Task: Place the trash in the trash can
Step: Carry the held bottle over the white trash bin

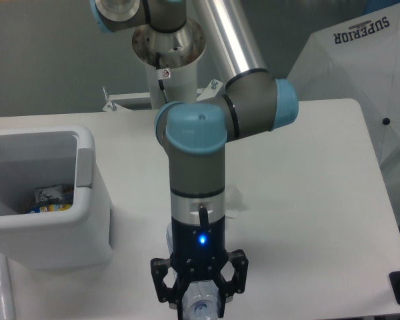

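We see a black two-finger claw [200, 288] closed around a clear bluish plastic bottle [201, 308], a pale grey-white plastic bin [87, 193] holding yellow-blue scraps [52, 198], and a white bench [307, 200].

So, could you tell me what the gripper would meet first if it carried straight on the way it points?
The gripper points aslant, about halfway between down and level, and appears closed on the bottle; below it lies only the white table, though the height is unclear.
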You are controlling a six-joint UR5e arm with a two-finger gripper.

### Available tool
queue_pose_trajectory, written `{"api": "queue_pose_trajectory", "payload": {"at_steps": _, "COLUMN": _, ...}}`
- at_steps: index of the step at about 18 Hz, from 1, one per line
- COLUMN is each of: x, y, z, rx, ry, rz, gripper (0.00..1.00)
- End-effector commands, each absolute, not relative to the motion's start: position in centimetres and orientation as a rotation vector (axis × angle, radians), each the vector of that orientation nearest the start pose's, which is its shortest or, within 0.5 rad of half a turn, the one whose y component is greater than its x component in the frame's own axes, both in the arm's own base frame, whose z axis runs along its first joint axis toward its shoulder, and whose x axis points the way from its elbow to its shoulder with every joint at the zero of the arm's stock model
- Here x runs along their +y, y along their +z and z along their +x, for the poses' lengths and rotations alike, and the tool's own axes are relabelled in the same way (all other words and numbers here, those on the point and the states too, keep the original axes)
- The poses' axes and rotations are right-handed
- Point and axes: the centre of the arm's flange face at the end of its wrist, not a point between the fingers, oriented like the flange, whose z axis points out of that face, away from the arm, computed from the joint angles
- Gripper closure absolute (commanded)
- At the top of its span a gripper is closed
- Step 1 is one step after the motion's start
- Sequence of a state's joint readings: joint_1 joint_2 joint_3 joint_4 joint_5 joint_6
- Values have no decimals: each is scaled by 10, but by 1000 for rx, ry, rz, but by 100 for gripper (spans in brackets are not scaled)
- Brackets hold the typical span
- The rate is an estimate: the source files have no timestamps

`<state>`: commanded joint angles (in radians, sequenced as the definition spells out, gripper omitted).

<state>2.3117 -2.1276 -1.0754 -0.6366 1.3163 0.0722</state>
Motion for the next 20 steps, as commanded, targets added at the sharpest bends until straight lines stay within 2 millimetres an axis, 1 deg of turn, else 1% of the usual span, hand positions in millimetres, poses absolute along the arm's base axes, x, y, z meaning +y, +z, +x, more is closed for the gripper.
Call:
{"api": "queue_pose_trajectory", "payload": {"at_steps": 2, "x": 657, "y": 537, "z": -382, "rx": -625, "ry": 123, "rz": -2120, "gripper": 37}}
{"api": "queue_pose_trajectory", "payload": {"at_steps": 5, "x": 647, "y": 567, "z": -369, "rx": -635, "ry": 84, "rz": -2070, "gripper": 37}}
{"api": "queue_pose_trajectory", "payload": {"at_steps": 6, "x": 643, "y": 576, "z": -366, "rx": -639, "ry": 66, "rz": -2055, "gripper": 37}}
{"api": "queue_pose_trajectory", "payload": {"at_steps": 8, "x": 637, "y": 591, "z": -352, "rx": -640, "ry": 20, "rz": -2030, "gripper": 37}}
{"api": "queue_pose_trajectory", "payload": {"at_steps": 10, "x": 626, "y": 607, "z": -339, "rx": -632, "ry": 0, "rz": -2012, "gripper": 37}}
{"api": "queue_pose_trajectory", "payload": {"at_steps": 11, "x": 623, "y": 611, "z": -335, "rx": -626, "ry": -7, "rz": -2009, "gripper": 37}}
{"api": "queue_pose_trajectory", "payload": {"at_steps": 12, "x": 623, "y": 616, "z": -324, "rx": -605, "ry": -26, "rz": -2008, "gripper": 37}}
{"api": "queue_pose_trajectory", "payload": {"at_steps": 14, "x": 625, "y": 620, "z": -310, "rx": -578, "ry": -54, "rz": -2009, "gripper": 37}}
{"api": "queue_pose_trajectory", "payload": {"at_steps": 18, "x": 643, "y": 615, "z": -265, "rx": -510, "ry": -101, "rz": -2037, "gripper": 37}}
{"api": "queue_pose_trajectory", "payload": {"at_steps": 20, "x": 652, "y": 616, "z": -236, "rx": -468, "ry": -125, "rz": -2048, "gripper": 37}}
